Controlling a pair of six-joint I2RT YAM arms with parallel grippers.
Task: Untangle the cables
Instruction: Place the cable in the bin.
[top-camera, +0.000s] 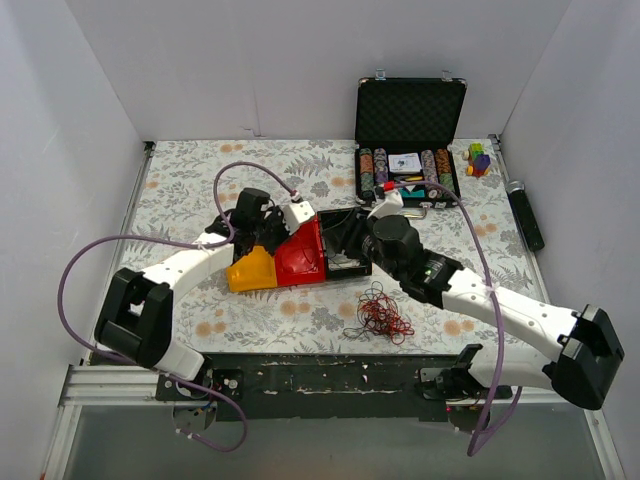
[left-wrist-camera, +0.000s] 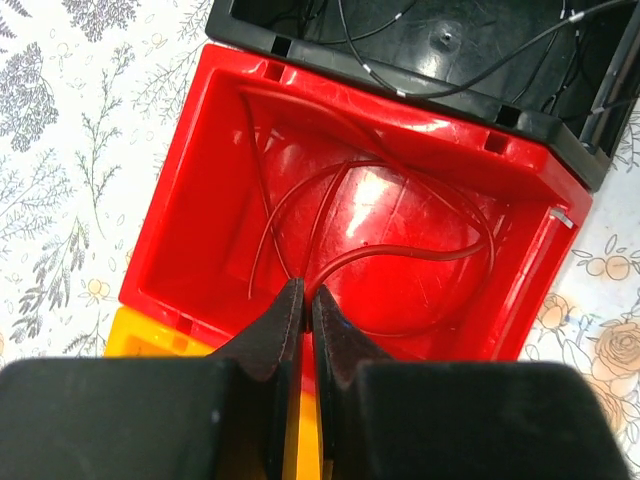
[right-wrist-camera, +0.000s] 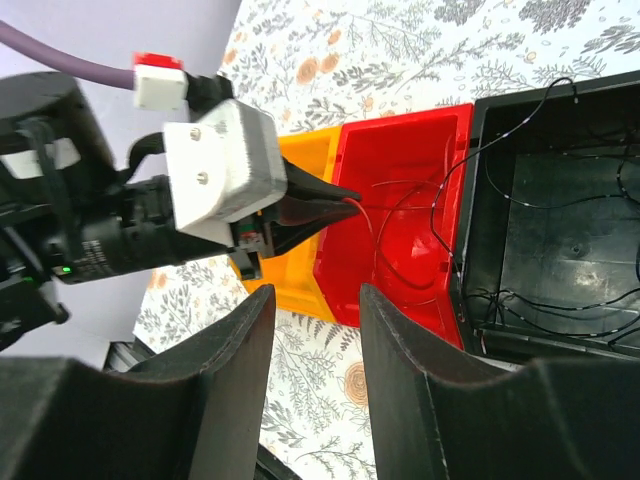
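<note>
- lying in a loose, knotted heap on the table, most of the cables (top-camera: 384, 315) are hair-thin dark red loops, near the front edge and a little in front of the bins.
- one dark red strand (left-wrist-camera: 420, 255) lies apart from the heap, curling in wide loops across the floor of the red bin (left-wrist-camera: 200, 200).
- thin black strands (right-wrist-camera: 510, 112) trail over the rim and floor of the black bin (right-wrist-camera: 590, 240), which stands touching the red one; a yellow bin (top-camera: 250, 270) sits against the red bin's other side.
- the left gripper (left-wrist-camera: 305, 292) hangs at the near wall of the red bin with its fingers pressed together. it seems to pinch the dark red strand at the tips, though the wire is too fine to be sure.
- the right gripper (right-wrist-camera: 315, 300) hovers partly open above the edge of the red and yellow bins, with nothing between its fingers.
- the table (top-camera: 200, 180) wears a pale cloth printed with grey leaves and small orange flowers.
- plain white walls (top-camera: 250, 60) close in the back and both sides.
- at the back right an open black case (top-camera: 410, 110) holds rows of poker chips. a small many-coloured toy (top-camera: 479, 158) sits just beside it, and a black bar-shaped object (top-camera: 527, 215) lies at the right edge.
</note>
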